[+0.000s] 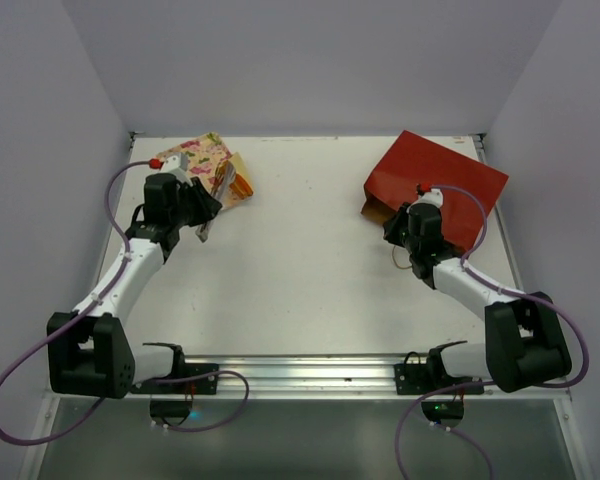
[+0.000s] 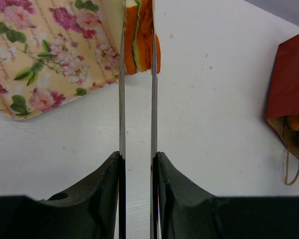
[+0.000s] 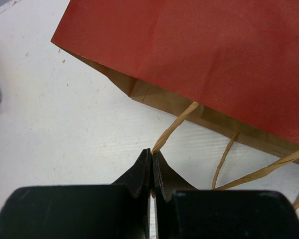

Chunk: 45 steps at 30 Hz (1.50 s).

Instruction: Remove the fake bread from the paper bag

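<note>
- Yellow, orange and green layered toy sandwich wedge: upper left of the overhead frame, at the edge of the pink-and-green floral tray, pinched between the left gripper's narrowly parted fingers.
- Dark-red flat paper bag: upper right, at least two toy pieces in its mouth.
- Right gripper: clamped on the bag's tan cord handle.

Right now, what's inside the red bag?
At the open mouth of the paper bag, at least two pieces of fake bread show. Anything deeper is covered by the red paper.
</note>
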Tool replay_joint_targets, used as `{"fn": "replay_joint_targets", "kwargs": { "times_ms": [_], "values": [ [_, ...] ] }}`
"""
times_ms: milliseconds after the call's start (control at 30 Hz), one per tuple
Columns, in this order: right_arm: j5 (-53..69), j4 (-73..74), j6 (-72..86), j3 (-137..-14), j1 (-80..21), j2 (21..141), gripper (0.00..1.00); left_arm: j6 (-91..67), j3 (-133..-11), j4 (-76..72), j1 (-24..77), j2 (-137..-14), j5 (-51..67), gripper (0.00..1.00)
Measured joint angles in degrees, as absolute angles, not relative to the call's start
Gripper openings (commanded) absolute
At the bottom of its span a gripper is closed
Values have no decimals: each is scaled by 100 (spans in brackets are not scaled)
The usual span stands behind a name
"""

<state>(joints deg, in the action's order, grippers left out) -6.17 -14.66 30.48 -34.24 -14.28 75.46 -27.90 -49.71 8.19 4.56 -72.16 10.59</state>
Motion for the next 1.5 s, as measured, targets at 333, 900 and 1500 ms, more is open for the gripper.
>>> {"fn": "replay_joint_targets", "kwargs": {
  "times_ms": [333,900,1500],
  "values": [
    [-624,-1466,3048,-3424,-1428,7546,0,-2781,-4971,740,451,-7343,484,32],
    [-650,-1461,3044,-3424,-1428,7419,0,-2783,-4971,414,451,-7695,237,36],
    [-648,-1452,3044,-3424,-1428,7422,0,-2788,-4969,257,451,-7754,281,51]
  ]
}}
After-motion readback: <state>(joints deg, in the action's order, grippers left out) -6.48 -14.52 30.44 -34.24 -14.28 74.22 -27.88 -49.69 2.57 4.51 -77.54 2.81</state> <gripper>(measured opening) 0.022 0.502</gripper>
